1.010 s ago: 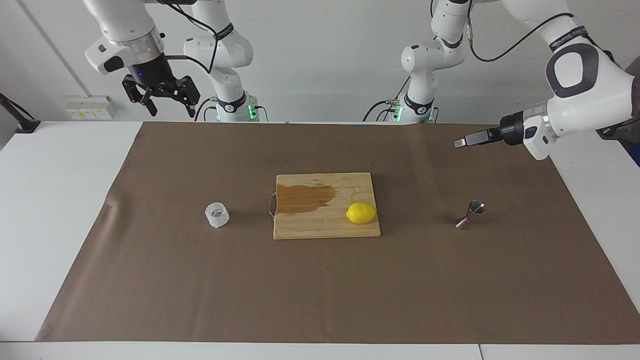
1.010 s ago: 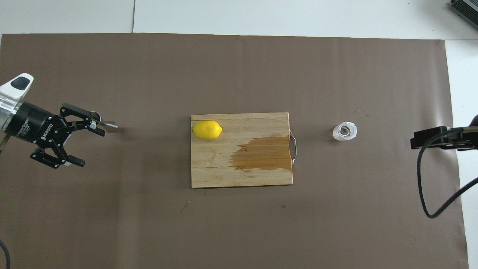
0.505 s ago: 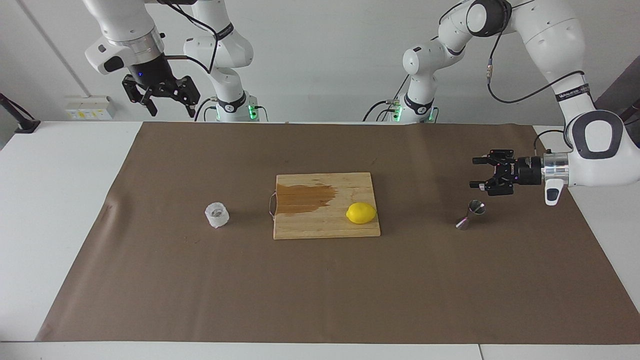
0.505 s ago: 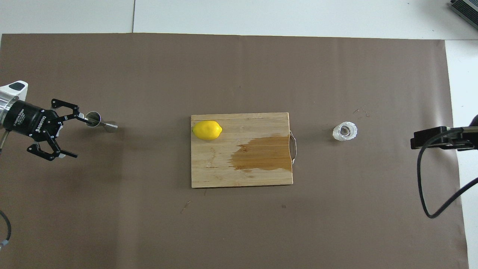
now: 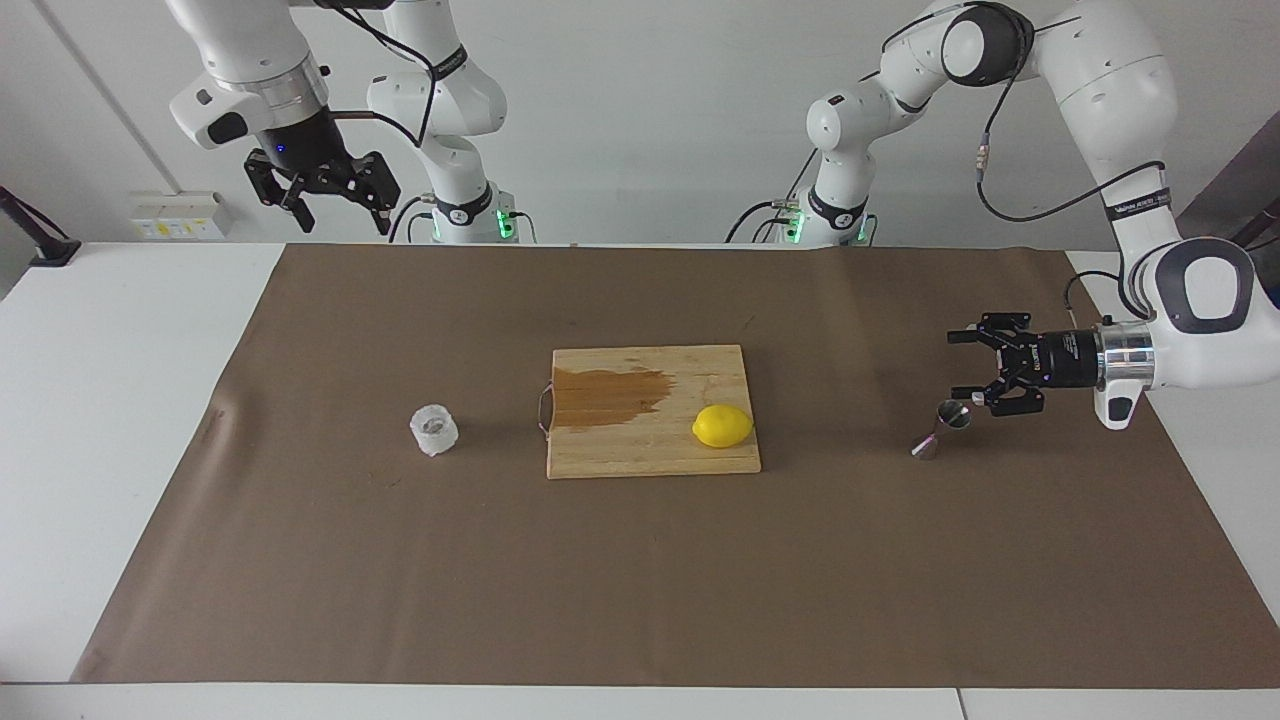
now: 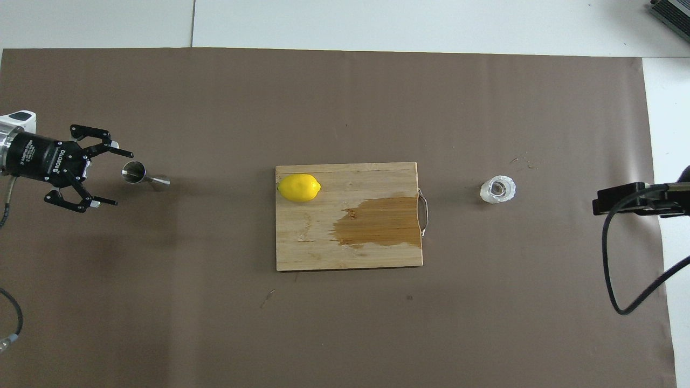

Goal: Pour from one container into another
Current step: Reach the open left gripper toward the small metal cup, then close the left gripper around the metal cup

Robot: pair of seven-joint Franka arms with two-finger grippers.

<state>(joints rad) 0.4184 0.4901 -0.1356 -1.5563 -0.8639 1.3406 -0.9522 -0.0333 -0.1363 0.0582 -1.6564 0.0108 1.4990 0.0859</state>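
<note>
Fingers of the left gripper spread wide just beside the jigger lying on the table; the right gripper, also spread, waits high above the glass cup's end.

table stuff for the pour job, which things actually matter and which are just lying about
Part of the job:
- glass cup, to pour from
- jigger, to pour into
- left gripper, open beside the jigger
- right gripper, open, waiting

Lying about:
- cutting board
- lemon on the board
</note>
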